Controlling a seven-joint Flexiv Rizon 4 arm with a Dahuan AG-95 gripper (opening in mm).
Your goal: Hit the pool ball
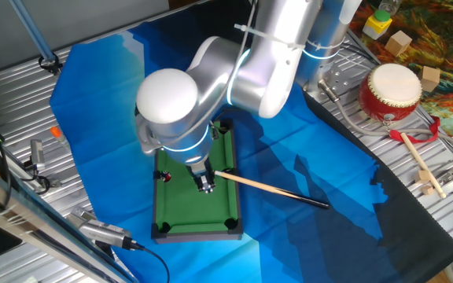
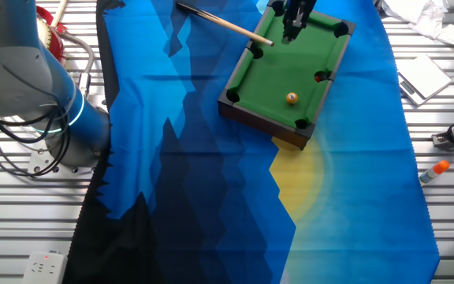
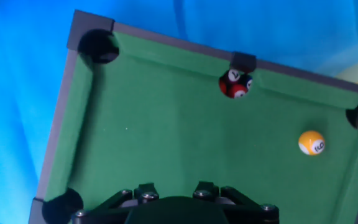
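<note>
Your gripper (image 1: 204,184) hangs over one end of the toy pool table (image 2: 268,72), and a wooden cue (image 1: 270,189) runs from near its fingers out over the blue cloth (image 2: 180,158). The jaws appear about half open near the cue's tip end, and the hand view shows the two fingers held apart.

The pool ball (image 3: 311,142), orange with a pale spot, sits on the green felt toward the far end, near a corner pocket and well apart from the gripper. Its spot carries a marking that reads roughly "16"; you cannot confirm it. A red ball (image 3: 235,84) rests against the side pocket, its white spot marked with an unclear figure.
</note>
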